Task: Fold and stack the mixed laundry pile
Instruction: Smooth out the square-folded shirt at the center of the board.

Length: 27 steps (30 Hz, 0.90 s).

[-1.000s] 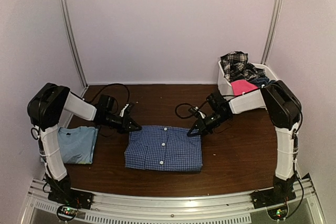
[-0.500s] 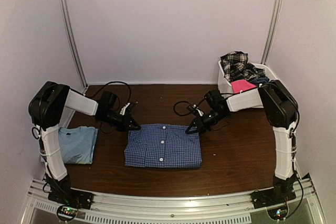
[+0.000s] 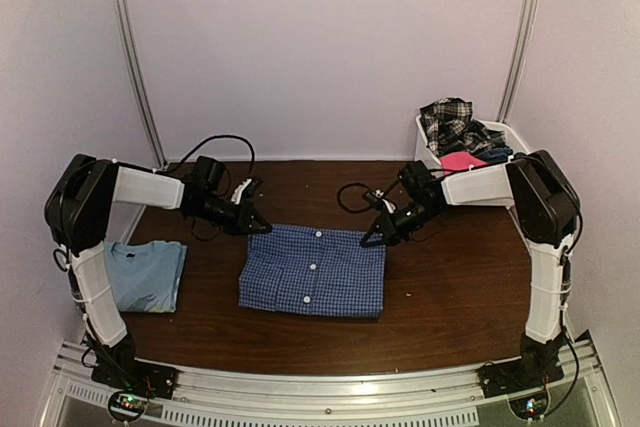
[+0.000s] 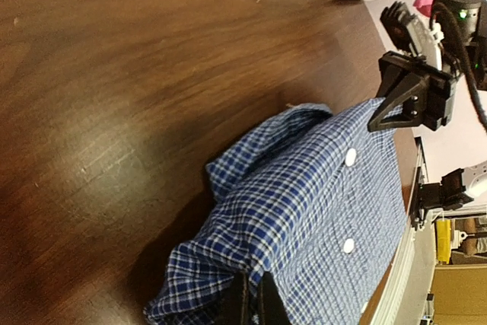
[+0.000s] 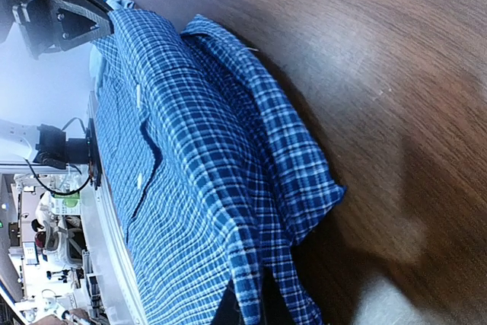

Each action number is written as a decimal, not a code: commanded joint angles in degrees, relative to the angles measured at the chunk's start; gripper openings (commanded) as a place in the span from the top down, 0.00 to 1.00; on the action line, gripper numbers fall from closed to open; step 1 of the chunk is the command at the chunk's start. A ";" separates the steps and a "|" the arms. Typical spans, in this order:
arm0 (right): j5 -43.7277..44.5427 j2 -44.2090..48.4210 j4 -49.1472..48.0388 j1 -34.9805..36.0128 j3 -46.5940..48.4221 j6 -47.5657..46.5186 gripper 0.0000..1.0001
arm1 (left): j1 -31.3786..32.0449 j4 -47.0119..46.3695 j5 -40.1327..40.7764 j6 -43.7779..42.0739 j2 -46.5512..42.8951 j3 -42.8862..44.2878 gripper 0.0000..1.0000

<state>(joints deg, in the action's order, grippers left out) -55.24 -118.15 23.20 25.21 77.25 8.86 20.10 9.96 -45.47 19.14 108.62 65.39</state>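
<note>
The dark brown wooden table [image 3: 450,287] looks smooth and slightly glossy. The blue small-check cloth shirt [image 3: 312,272] is matt and soft, with shiny white buttons [image 4: 350,157].

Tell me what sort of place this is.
Probably a robotics lab test booth: a left arm and right arm bolted to a metal rail at a wooden table, plain pale walls closing it in, a blue checked shirt and white basket as props.
</note>
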 commanded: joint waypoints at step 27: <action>6.94 26.48 -14.89 -3.92 1.25 18.34 0.00 | -1.58 7.36 16.90 -4.33 -22.80 9.42 0.02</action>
<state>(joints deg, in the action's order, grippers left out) -35.22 -87.81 17.96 22.96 85.45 14.06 18.90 13.56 -18.35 15.99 81.89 73.95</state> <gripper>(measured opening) 0.996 0.977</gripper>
